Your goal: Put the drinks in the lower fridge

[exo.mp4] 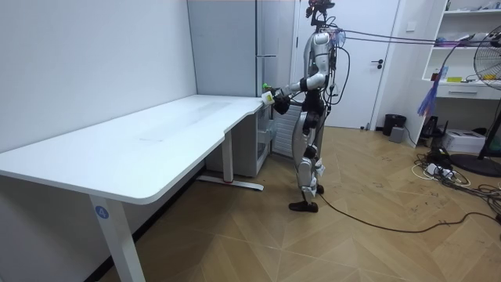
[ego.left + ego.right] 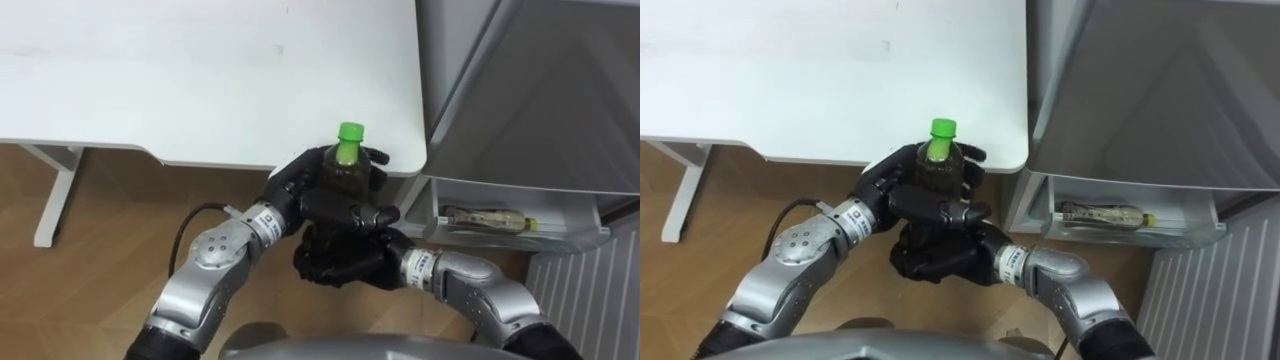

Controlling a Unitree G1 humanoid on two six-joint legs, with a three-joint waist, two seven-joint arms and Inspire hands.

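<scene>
Beside the white desk [image 2: 200,80], the left hand [image 2: 300,190] is clasping a green-capped dark plastic bottle [image 2: 347,150] while the right hand [image 2: 340,262] is cupping its base, probably steadying it for the grey fridge's open lower drawer [image 2: 575,225].

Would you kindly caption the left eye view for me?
Left robot hand grips a bottle, right robot hand beneath, beside the open fridge drawer.

The left arm comes in from the lower left with its elbow bent. The left hand [image 2: 305,192] has fingers and thumb curled round a dark plastic bottle with a green cap [image 2: 346,160] at the near right corner of the white bench [image 2: 200,80]. The right arm reaches in from the lower right, wrist turned inward, with the right hand [image 2: 345,262] directly beneath the left and close against it.
</scene>
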